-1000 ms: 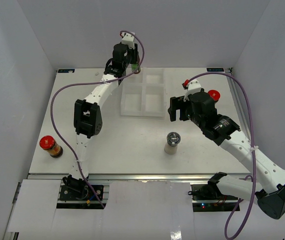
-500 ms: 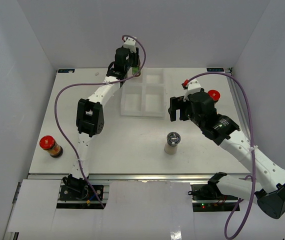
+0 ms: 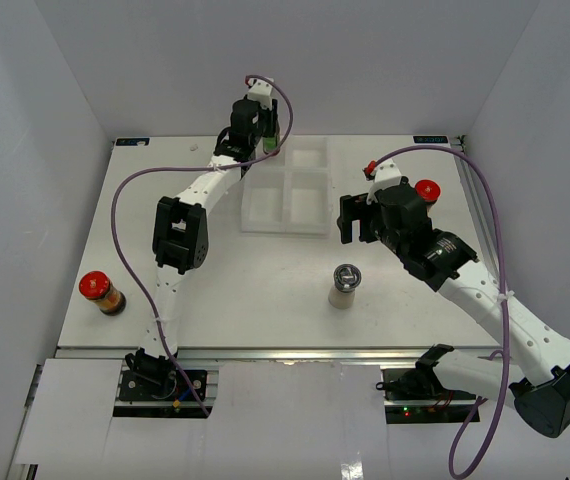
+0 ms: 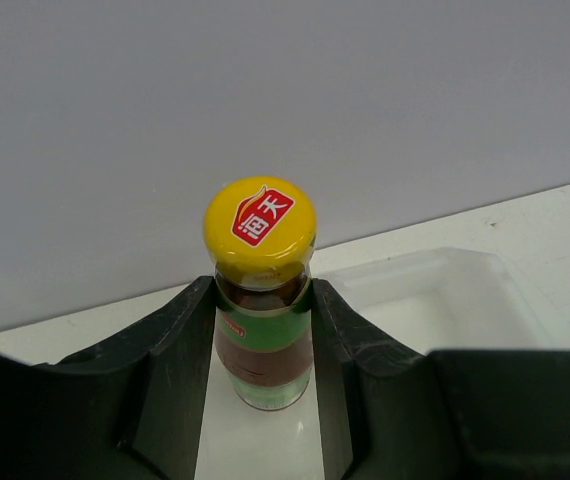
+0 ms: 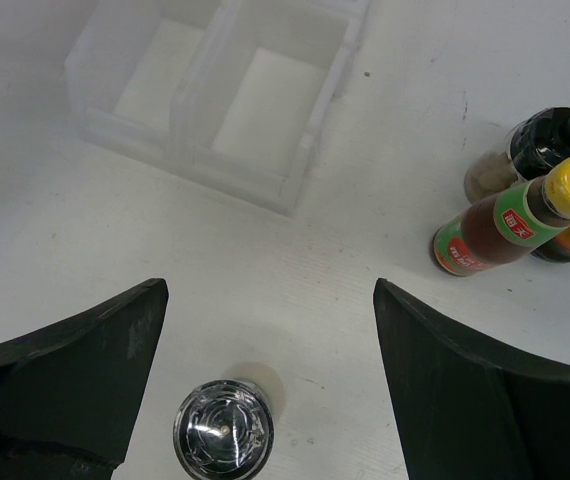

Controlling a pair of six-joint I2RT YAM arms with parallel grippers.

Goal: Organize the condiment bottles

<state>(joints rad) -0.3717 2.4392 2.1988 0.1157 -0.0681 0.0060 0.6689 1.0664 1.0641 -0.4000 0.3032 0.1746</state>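
The place shown is a robotics laboratory, more exactly a closed test cell. A white table [image 3: 265, 300] is enclosed on the left, the far and the right side by plain pale wall panels [image 3: 25, 200]. At the lower edge of the top view, the left arm [image 3: 180, 235] and the right arm [image 3: 465, 280] are bolted onto an aluminium rail [image 3: 285, 353]. Purple cables [image 3: 113, 212] are led openly along them. A white divided tray [image 3: 265, 205] and small goods such as a yellow-capped sauce bottle [image 4: 262, 300] are laid out on the table.

Sauce bottle [image 4: 262, 300]: yellow-capped, held upright in left gripper at table's [image 3: 235, 285] far edge.
Pale shaker [image 3: 345, 285]: grey-lidded, stood upright toward near edge.
Amber jar [image 3: 101, 293]: red-lidded, stood by left edge.
Second sauce bottle [image 5: 505, 228]: stood beside black-capped shaker [image 5: 548, 142].
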